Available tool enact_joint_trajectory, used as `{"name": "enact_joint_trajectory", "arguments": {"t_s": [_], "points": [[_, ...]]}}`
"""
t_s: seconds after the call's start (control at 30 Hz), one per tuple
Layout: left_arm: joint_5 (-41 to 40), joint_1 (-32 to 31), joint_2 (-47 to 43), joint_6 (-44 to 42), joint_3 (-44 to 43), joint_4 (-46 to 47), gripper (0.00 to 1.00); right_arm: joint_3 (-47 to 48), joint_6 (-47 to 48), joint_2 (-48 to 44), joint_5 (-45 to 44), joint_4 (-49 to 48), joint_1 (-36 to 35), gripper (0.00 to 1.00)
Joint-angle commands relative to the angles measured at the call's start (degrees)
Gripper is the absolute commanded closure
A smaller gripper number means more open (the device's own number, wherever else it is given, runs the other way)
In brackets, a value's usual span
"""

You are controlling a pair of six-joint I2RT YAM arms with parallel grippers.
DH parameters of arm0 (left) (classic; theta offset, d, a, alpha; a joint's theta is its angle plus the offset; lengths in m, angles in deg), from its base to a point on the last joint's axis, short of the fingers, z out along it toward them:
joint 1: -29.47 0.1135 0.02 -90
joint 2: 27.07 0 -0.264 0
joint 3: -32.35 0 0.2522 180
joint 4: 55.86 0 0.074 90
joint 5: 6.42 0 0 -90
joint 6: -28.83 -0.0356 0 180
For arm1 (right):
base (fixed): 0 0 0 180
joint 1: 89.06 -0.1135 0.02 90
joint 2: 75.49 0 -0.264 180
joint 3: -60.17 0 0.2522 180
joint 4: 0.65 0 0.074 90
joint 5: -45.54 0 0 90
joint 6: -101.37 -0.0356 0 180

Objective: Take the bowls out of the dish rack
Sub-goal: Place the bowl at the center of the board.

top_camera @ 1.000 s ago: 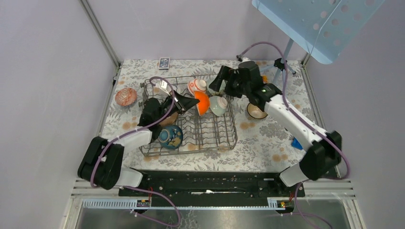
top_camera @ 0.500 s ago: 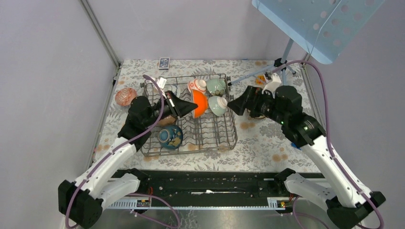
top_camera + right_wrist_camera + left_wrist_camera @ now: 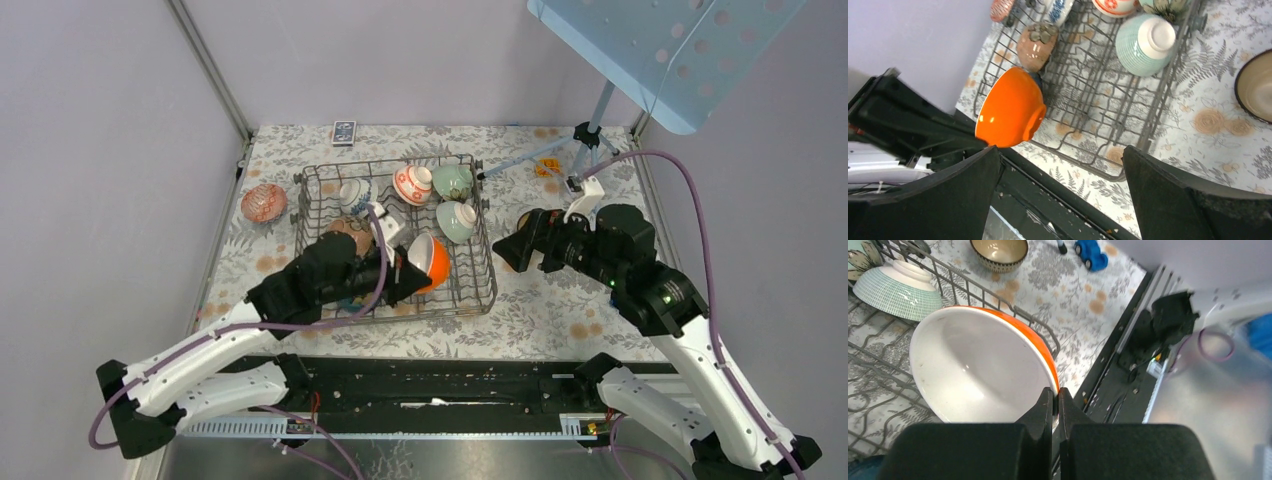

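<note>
The orange bowl (image 3: pixel 430 262), white inside (image 3: pixel 978 365), hangs tilted over the near right part of the dish rack (image 3: pixel 492 280). My left gripper (image 3: pixel 1055 392) is shut on its rim. In the rack stand a blue-and-white bowl (image 3: pixel 353 192), a red-and-white bowl (image 3: pixel 412 184), a green floral bowl (image 3: pixel 452 181), a pale green ribbed bowl (image 3: pixel 456 221) and a brown bowl (image 3: pixel 345 230). My right gripper (image 3: pixel 508 250) hovers open and empty just right of the rack. In the right wrist view the orange bowl (image 3: pixel 1010 107) is to the left of the gripper.
A red patterned bowl (image 3: pixel 264 203) sits on the table left of the rack. A beige bowl (image 3: pixel 999 252) sits right of it, partly under my right gripper. A blue toy car (image 3: pixel 1090 254), a small card box (image 3: pixel 343 132) and a tripod (image 3: pixel 590 135) stand around.
My left arm has carried the orange bowl from the rack's middle toward its near right corner. My right arm has drawn back from over the rack to its right side, still open.
</note>
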Motion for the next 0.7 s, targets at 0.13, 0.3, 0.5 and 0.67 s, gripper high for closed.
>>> {"name": "enact_joint_trajectory", "arguments": {"t_s": [0.13,0.3,0.5,0.67], "points": [[-19.74,-15.05,0.32,-17.80,-5.12,-5.98,1.00,7.09,3.73,3.97,-1.29,6.86,0.19,0.03],[-29.04,-26.34,4.58,-27.83,-6.48,-8.63,1.00,11.45,5.91,8.39,1.67,12.02,0.18,0.08],[-35.13,-35.33,10.60,-35.94,-7.07,-10.51,1.00,16.22,8.25,13.01,3.84,17.22,-0.05,0.15],[-41.56,-42.51,13.79,-42.81,-6.66,-12.40,1.00,19.12,9.75,16.52,-0.57,21.05,-4.92,0.19]]}}
